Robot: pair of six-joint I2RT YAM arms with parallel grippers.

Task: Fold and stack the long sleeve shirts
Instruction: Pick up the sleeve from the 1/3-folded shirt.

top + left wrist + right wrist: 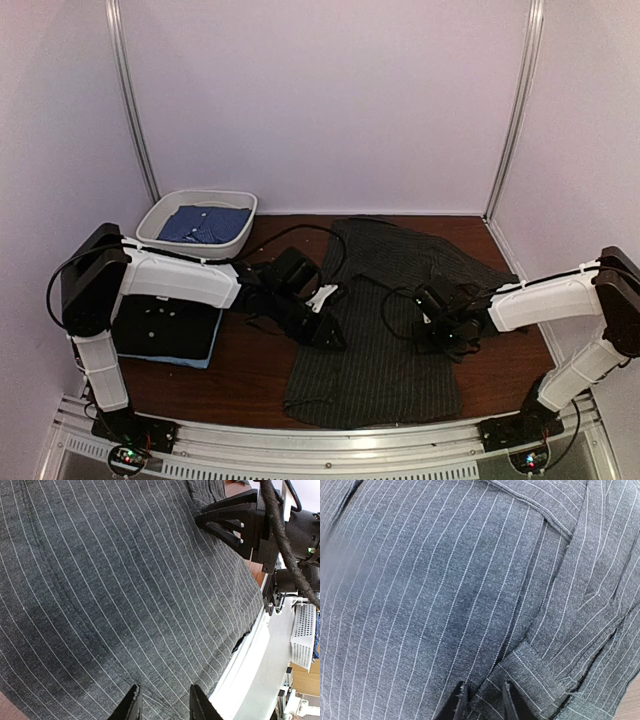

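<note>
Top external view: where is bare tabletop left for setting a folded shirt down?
Bare table shows between the folded black shirt and the pinstriped shirt, and on that shirt's right toward the table edge. Crowded: the middle under the spread shirt, and the far left with the white tub.

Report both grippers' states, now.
Left gripper: open, fingers apart over the pinstriped shirt.
Right gripper: fingers astride a fold of it; grip cannot be told.
</note>
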